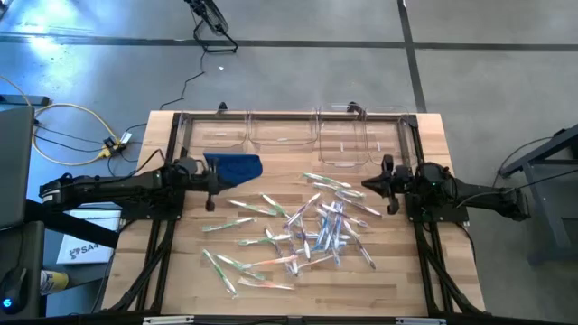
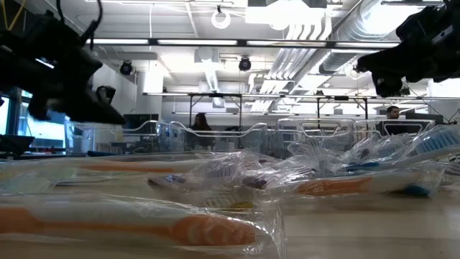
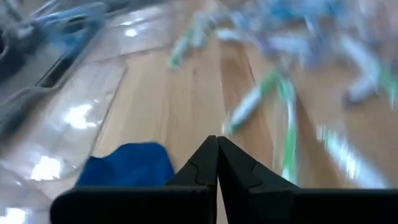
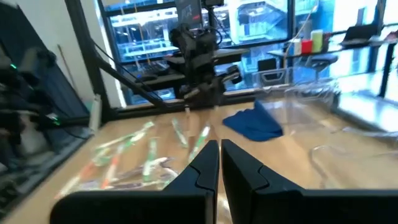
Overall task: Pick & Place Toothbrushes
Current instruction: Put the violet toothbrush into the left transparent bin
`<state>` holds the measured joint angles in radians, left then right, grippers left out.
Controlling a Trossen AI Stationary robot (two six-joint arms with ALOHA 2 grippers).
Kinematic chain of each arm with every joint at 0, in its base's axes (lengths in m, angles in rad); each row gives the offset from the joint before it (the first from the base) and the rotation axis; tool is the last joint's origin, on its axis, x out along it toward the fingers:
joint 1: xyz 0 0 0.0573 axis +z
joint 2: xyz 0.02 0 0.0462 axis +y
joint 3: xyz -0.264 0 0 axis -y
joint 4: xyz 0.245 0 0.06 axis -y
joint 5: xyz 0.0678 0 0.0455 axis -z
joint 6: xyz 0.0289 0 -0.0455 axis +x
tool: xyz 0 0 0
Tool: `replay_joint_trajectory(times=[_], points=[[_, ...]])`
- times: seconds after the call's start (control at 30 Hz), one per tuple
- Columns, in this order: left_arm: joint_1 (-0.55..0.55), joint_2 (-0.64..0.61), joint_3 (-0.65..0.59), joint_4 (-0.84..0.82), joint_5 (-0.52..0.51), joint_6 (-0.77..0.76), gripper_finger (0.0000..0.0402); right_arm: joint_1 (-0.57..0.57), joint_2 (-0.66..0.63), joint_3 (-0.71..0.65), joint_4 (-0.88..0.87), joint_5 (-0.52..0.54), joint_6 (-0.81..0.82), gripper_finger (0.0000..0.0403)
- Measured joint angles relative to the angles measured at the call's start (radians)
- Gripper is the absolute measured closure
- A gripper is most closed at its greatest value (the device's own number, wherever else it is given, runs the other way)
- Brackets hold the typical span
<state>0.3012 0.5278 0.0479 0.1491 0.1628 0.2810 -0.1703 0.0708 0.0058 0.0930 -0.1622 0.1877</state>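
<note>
While the left gripper [image 1: 210,191] hangs pinched closed and empty near the table's left edge, just beside the blue cloth [image 1: 237,166], bare wood lies below it. Across the middle the toothbrushes [image 1: 302,230] lie scattered. Clear bins [image 1: 343,144] line the far edge. Toward the right edge, the right gripper [image 1: 377,187] also hangs closed, holding nothing.

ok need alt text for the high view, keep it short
Overhead view of a wooden table with toothbrushes scattered across its middle. Left gripper and right gripper are shut and empty at either side, with a blue cloth and clear bins along the far edge.
</note>
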Motion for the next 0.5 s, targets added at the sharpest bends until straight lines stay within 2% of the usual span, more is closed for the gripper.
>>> replay_joint_trajectory(times=[0.17, 0.33, 0.5], points=[[0.000, 0.000, 0.001, 0.112, -0.033, -0.108, 0.0401, 0.000, 0.000, 0.000, 0.000, 0.001, 0.051, 0.0391], [0.000, 0.000, 0.001, 0.141, -0.033, -0.147, 0.0401, 0.000, 0.000, 0.000, 0.000, 0.026, 0.049, 0.0391], [0.000, 0.000, 0.001, 0.140, -0.033, -0.185, 0.0401, 0.000, 0.000, 0.000, 0.000, 0.027, 0.129, 0.0391]])
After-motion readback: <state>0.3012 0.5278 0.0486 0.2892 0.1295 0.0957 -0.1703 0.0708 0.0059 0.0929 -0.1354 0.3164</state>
